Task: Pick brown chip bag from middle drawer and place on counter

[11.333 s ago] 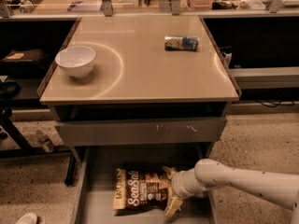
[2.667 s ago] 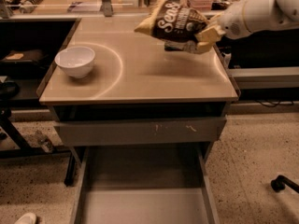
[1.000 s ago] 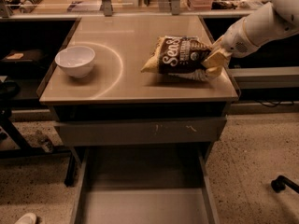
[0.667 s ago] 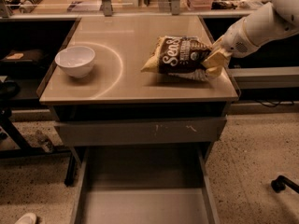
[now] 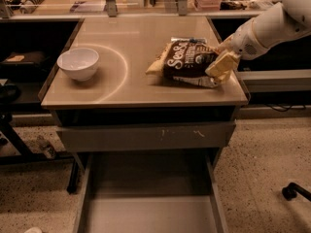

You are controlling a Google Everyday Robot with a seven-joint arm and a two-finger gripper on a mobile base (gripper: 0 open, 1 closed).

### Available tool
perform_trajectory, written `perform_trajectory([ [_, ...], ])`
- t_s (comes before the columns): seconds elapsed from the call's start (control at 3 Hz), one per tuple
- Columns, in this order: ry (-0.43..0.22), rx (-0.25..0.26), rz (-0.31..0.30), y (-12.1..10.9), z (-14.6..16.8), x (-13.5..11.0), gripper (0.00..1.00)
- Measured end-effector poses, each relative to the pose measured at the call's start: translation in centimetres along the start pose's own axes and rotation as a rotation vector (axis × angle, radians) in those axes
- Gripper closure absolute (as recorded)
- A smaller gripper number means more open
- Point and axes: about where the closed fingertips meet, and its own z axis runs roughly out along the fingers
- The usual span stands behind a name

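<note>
Looks like a lab or office test area: speckled hard floor (image 5: 262, 178), grey drawer cabinet (image 5: 146, 137) under beige worktop (image 5: 121, 89), cluttered benches (image 5: 87, 6) behind. Robot arm's end effector (image 5: 221, 66) is at the worktop's right edge, by the chip bag (image 5: 187, 62).

1 chip bag (image 5: 187, 62); 1 bowl (image 5: 77, 63); 1 gripper (image 5: 221, 66) — on bag's right end

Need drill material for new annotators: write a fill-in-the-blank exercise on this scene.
1. The dark brown crinkly chip bag lies on the glossy beige ____.
2. The gripper, at the picture's right, is letting go of the ____.
3. The wide grey metal middle drawer below is not shut but ____.
4. Left of the bag sits a round white ____.
Missing words: counter; bag; open; bowl.
</note>
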Motion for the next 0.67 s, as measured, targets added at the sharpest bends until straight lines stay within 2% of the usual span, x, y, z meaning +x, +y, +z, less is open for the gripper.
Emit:
perform_trajectory([
  [0.33, 0.000, 0.000, 0.000, 0.00, 0.01, 0.00, 0.00],
  [0.67, 0.000, 0.000, 0.000, 0.00, 0.01, 0.00, 0.00],
])
